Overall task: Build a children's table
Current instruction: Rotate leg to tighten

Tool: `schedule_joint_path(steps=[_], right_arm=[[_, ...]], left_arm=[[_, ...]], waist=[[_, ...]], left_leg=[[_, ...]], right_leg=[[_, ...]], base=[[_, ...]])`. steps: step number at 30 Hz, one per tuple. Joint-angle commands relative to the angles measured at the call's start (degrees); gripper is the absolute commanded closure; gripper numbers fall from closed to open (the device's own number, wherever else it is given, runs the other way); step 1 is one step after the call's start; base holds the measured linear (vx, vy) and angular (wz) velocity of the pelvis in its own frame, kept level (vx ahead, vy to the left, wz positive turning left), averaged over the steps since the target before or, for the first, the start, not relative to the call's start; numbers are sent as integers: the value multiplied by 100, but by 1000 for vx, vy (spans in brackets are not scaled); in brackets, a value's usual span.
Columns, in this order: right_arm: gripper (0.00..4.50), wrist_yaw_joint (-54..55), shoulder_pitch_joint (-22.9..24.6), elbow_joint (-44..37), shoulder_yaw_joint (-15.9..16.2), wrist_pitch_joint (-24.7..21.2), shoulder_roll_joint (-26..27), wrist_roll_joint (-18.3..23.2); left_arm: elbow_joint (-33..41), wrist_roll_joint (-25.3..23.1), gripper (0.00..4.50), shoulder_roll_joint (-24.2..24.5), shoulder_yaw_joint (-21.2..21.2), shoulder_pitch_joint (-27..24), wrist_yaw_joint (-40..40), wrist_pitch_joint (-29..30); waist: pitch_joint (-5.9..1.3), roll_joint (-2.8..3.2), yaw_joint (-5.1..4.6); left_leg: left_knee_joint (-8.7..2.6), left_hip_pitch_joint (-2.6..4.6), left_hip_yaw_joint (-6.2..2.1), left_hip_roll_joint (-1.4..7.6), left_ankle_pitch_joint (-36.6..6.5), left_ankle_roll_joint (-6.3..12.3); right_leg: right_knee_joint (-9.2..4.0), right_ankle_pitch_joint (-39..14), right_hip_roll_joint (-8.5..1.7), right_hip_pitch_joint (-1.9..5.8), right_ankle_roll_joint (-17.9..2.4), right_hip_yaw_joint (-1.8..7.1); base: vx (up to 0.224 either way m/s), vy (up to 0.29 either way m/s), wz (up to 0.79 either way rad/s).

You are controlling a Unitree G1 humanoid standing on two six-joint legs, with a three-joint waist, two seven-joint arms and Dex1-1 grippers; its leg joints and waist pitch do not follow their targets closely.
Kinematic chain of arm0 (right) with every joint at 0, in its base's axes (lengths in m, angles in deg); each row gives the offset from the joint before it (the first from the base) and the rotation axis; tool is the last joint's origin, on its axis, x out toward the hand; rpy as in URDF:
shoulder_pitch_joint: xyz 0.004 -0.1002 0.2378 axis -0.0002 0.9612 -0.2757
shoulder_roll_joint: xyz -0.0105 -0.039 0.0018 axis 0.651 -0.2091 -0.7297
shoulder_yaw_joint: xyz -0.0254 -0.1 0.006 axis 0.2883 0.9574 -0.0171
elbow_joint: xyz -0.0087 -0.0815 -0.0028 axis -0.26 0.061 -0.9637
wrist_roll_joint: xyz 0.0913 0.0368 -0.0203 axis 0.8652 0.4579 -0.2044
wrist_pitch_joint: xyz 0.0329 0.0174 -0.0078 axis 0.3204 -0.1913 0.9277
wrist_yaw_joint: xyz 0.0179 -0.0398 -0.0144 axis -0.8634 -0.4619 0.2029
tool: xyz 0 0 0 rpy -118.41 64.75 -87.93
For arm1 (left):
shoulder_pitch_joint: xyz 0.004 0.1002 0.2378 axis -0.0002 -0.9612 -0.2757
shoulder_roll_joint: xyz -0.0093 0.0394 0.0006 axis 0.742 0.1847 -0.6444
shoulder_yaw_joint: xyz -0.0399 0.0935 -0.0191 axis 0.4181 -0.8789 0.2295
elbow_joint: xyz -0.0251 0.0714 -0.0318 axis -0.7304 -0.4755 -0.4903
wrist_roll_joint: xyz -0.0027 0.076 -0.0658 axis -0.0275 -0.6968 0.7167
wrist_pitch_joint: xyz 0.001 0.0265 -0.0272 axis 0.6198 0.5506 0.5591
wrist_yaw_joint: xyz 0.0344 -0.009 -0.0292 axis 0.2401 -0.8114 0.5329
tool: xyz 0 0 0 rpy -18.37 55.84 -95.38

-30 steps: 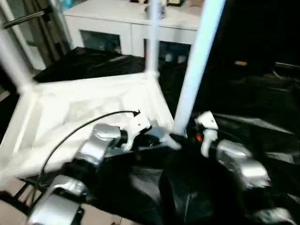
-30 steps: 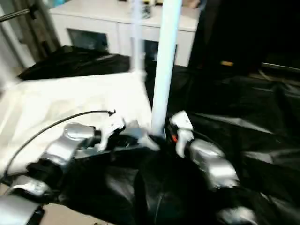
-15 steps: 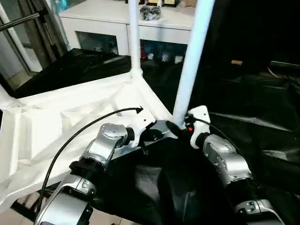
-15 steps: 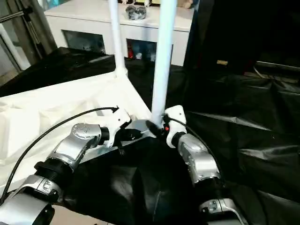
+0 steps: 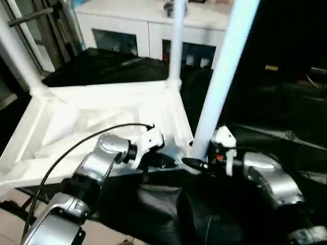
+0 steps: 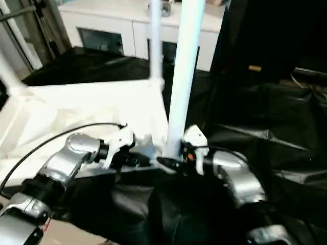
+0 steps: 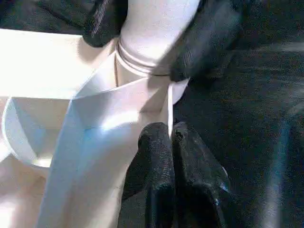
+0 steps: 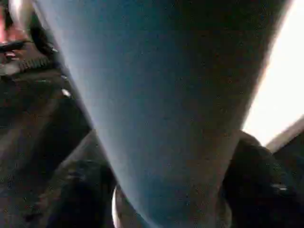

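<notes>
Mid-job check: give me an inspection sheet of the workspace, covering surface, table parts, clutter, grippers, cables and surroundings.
Surface: large black-draped work table, cloth wrinkled.
Job's things: white plastic square table top lying ribbed underside up; near white tubular leg upright in its corner socket; two more legs upright at other corners.
Clutter: nothing seen.
Grippers: left gripper with jaws shut on the top's thin edge rib beside the near socket; right gripper with jaws around the near leg's base.
Cables: black cable arching over the left forearm.
Surroundings: white cabinet with glass doors behind.

Right claw swung round near leg base; forearm now lies more sideways.
</notes>
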Motion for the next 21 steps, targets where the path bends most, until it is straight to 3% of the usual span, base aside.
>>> schedule_joint_path(steps=[1, 8, 16, 19, 21], right_arm=[[162, -273, 66, -207, 110, -104, -16, 138], [229, -352, 156, -314, 221, -233, 1, 158], [240, -130, 315, -313, 201, -341, 126, 131], [241, 358, 312, -166, 84, -379, 328, 50], [241, 808, 279, -2, 23, -338, 492, -102]], left_arm=[[120, 46, 450, 12, -165, -28, -182, 6], [103, -1, 450, 28, -156, -49, -123, -18], [-6, -22, 450, -111, -58, -26, 251, -23], [-104, -19, 450, -277, 71, 52, 636, 76], [-170, -63, 450, -387, 133, 111, 953, 173]], waist=[[-291, -39, 12], [-300, -47, 22], [-293, -48, 48], [-266, -60, 46], [-237, -56, 33]], left_leg=[[-337, 17, -57, 277, -827, 436], [-334, 17, -63, 262, -745, 377], [-337, 21, -59, 264, -755, 376], [-355, 36, -60, 254, -927, 297], [-379, 69, -64, 244, -1185, 179]], right_leg=[[-390, -478, -496, 289, -1325, 295], [-392, -521, -495, 283, -1288, 294], [-405, -600, -498, 271, -1253, 296], [-448, -970, -501, 259, -1175, 302], [-525, -1617, -513, 232, -1032, 305]], base=[[0, 0, 0], [0, 0, 0], [0, 0, 0], [0, 0, 0], [0, 0, 0]])
